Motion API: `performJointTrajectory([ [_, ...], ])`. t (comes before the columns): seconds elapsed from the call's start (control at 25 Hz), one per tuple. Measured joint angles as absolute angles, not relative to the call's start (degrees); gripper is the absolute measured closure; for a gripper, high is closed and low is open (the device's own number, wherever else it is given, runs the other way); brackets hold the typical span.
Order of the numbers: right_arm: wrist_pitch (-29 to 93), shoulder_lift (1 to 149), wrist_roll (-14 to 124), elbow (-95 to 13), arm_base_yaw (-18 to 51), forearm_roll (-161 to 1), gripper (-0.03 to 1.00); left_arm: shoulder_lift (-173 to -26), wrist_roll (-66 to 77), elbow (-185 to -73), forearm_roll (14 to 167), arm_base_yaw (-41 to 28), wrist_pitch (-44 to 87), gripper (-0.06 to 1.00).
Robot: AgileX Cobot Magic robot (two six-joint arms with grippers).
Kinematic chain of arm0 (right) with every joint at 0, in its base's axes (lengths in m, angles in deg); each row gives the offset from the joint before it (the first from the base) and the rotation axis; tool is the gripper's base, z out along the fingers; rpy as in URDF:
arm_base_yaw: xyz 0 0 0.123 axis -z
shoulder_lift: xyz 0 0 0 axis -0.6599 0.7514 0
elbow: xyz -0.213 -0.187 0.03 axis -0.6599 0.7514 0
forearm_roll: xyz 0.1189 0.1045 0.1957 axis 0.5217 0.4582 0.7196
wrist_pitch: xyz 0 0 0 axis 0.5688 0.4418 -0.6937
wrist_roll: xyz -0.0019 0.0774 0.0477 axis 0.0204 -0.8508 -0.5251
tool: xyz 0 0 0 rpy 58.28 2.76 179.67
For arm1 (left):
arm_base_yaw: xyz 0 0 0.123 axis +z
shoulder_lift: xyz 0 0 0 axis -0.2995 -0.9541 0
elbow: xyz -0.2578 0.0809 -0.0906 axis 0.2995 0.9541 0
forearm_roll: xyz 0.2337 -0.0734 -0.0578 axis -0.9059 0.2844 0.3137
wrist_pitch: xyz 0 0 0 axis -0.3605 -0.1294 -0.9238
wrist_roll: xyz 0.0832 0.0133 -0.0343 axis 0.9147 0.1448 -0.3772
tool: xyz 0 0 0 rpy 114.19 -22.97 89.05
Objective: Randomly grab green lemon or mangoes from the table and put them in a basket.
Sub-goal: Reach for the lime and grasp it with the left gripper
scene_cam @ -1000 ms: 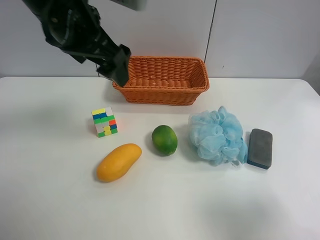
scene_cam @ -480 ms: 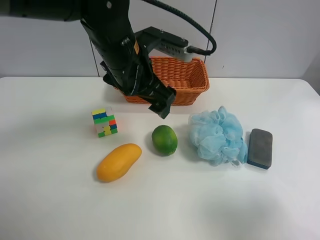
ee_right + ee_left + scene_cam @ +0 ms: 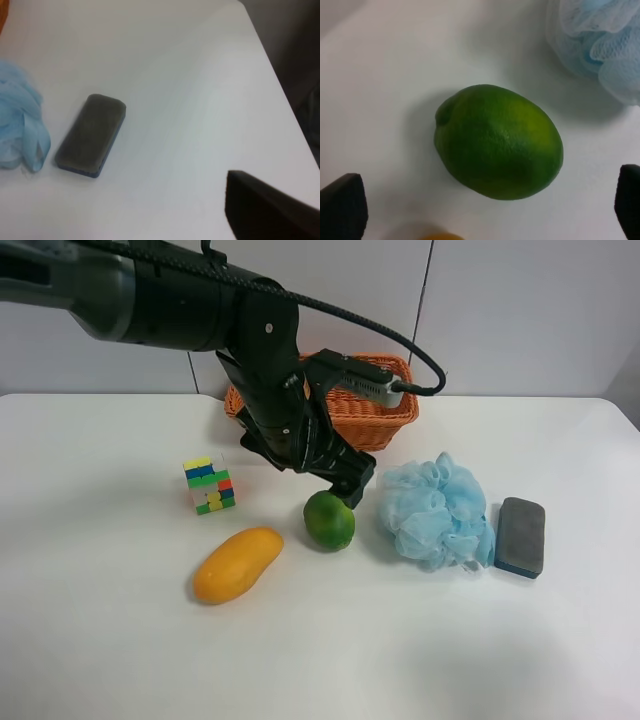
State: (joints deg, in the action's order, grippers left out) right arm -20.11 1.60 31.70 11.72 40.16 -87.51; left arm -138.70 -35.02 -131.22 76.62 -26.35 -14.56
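Hovering low over the small, glossy, dark-green oval lemon (image 3: 498,141) with the left pincer (image 3: 485,202), jaws spread wide and gripping nothing. Spotting one dark fingertip (image 3: 342,205) at either side of the fruit in the left wrist view, both clear of the peel.

Finding that lemon resting on the large flat white surface (image 3: 120,640), near the smooth, elongated yellow-orange mango (image 3: 238,563) on one side and the frilly pale-blue mesh bath puff (image 3: 435,510) on the other. Placing it almost straight below the pincer, a touch toward the camera in the exterior high view. So judging little more than a straight drop to be needed.

Reading the fruit's long axis as running roughly along the line between the two fingertips, tilted a little off it. Expecting, then, a squeeze on the lemon's ends and not across its narrower middle, with some risk of the glossy skin slipping out sideways. Judging the gap wide enough all the same.

Glimpsing the rectangular orange woven wicker basket (image 3: 385,420) behind the arm, partly hidden by it. Catching the small multicoloured puzzle cube (image 3: 209,484) standing apart from both fruits.

Noting the right pincer (image 3: 270,212) well apart from the fruit, off to the side of the flat dark-grey rounded block (image 3: 90,135). Seeing only one dark finger of it in the right wrist view, so unable to tell whether spread or clenched. Rating the left arm as far the nearer, and so the likely one for this pick.
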Motion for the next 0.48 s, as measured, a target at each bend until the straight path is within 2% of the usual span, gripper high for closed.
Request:
performJointTrajectory([
  [0.48,-20.1,1.6,31.7,11.7,40.2,-87.5,-0.02,-144.7,-30.2,-131.3,78.8,-27.6,-10.9,-0.05],
])
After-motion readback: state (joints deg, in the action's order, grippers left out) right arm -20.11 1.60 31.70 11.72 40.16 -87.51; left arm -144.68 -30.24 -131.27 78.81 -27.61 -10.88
